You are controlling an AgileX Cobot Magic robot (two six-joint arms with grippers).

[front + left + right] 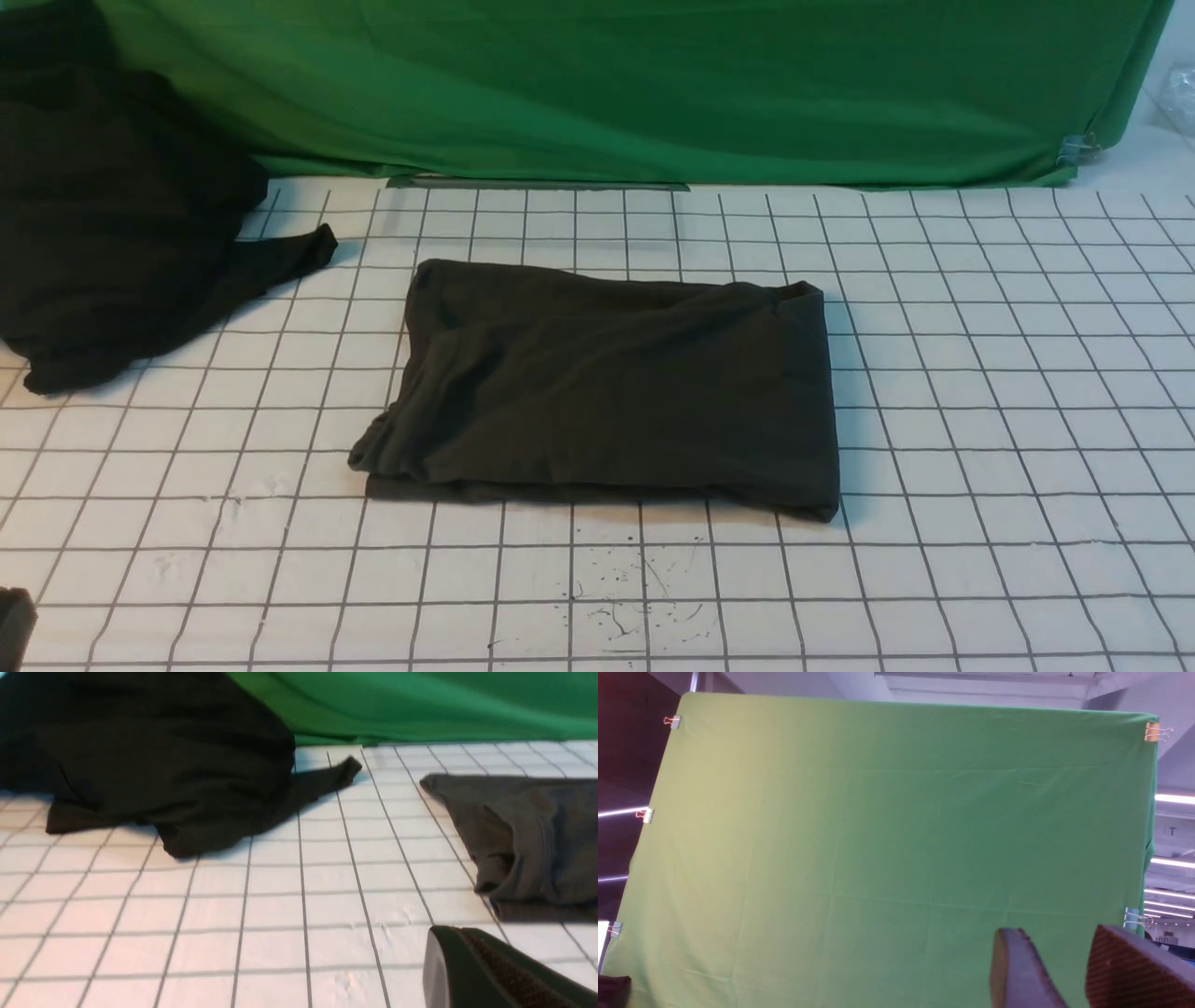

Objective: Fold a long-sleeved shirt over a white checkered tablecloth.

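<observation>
The long-sleeved shirt [616, 383] lies folded into a dark charcoal rectangle in the middle of the white checkered tablecloth [980, 373]. Its print and label are hidden. The left wrist view shows the shirt's left edge [537, 830] on the tablecloth [280, 905]. Only a corner of my left gripper [14, 621] shows at the near left, well apart from the shirt. One of its fingers [472, 970] is in view, with its ribbed pad bare. My right gripper [1056, 929] is out of the front view. It points up at the backdrop, open and holding nothing.
A blacker garment heap [103, 215] lies at the far left, one sleeve end [345, 767] reaching toward the shirt. The green backdrop cloth [653, 84] hangs along the far edge, clipped at its corner [1078, 147]. Ink specks [635, 607] mark the near cloth.
</observation>
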